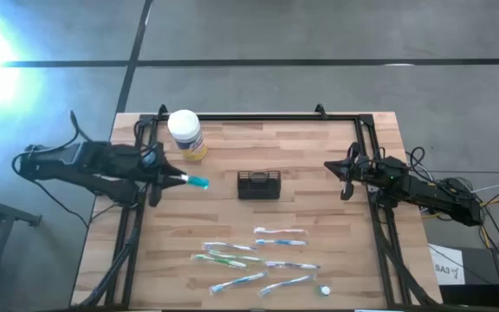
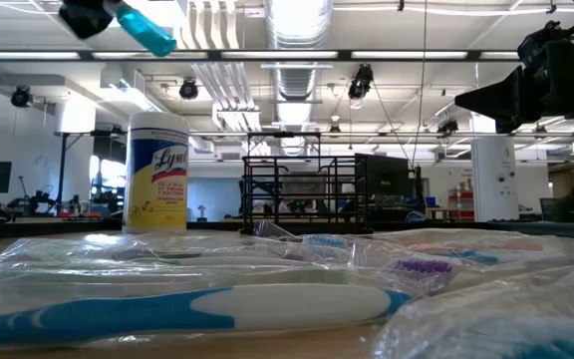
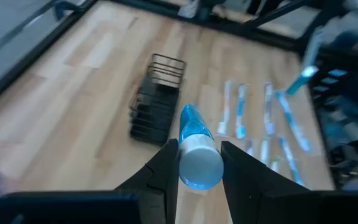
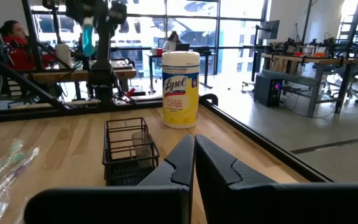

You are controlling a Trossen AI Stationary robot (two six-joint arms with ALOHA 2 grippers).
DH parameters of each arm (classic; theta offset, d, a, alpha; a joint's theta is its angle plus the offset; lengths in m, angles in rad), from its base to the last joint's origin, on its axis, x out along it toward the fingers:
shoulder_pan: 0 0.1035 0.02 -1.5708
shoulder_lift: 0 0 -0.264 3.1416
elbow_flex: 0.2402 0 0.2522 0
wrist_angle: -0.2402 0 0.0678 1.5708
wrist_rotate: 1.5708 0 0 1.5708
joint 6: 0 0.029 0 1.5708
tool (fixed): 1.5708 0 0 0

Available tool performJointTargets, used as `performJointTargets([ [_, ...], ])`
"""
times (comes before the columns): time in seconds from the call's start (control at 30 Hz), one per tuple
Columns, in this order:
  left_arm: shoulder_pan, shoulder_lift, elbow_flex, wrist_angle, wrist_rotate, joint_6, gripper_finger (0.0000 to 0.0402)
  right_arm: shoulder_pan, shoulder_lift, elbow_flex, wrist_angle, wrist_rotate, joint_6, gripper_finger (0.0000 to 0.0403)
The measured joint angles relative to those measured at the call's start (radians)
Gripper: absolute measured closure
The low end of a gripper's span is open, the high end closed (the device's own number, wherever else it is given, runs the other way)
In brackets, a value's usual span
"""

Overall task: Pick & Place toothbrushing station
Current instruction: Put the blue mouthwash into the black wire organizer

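Observation:
The black wire-mesh caddy [image 1: 259, 185] stands on its base in the middle of the wooden table; it also shows in the left wrist view [image 3: 157, 99] and the right wrist view [image 4: 129, 151]. My left gripper [image 1: 178, 180] hangs above the table left of the caddy, shut on a blue toothpaste tube with a white cap [image 3: 197, 149]. My right gripper [image 1: 345, 176] is shut and empty at the table's right side, pointing toward the caddy. My left gripper pinches the tube at its white cap end [image 3: 201, 163] between its two fingers. The tube's blue body [image 1: 199, 183] sticks out past the fingertips toward the caddy. The tube is lifted clear of the table [image 2: 147, 28].
A white-lidded jar with a yellow label [image 1: 186, 134] stands at the far left of the table. Several wrapped toothbrushes [image 1: 254, 258] lie near the front edge, with a small white cap [image 1: 325, 290] beside them. A black frame [image 1: 258, 117] borders the table.

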Motion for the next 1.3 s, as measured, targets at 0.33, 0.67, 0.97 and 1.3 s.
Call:
performJointTargets([
  [0.33, 0.021, 0.455, 0.507, -0.29, -0.043, 0.175, 0.0305, 0.0, 0.0, 0.0, -0.006, 0.0, 0.0, 0.039],
  [0.67, 0.061, 0.847, 0.946, -0.503, -0.039, 0.405, 0.0305, 0.0, 0.001, 0.0, -0.006, 0.0, -0.004, 0.039],
  [0.97, 0.125, 1.065, 1.104, -0.547, 0.003, 0.515, 0.0305, 0.0, 0.001, 0.0, -0.005, 0.0, -0.004, 0.039],
  [1.3, 0.147, 1.173, 1.143, -0.55, 0.029, 0.573, 0.0305, 0.0, 0.0, 0.0, -0.005, 0.001, -0.005, 0.039],
])
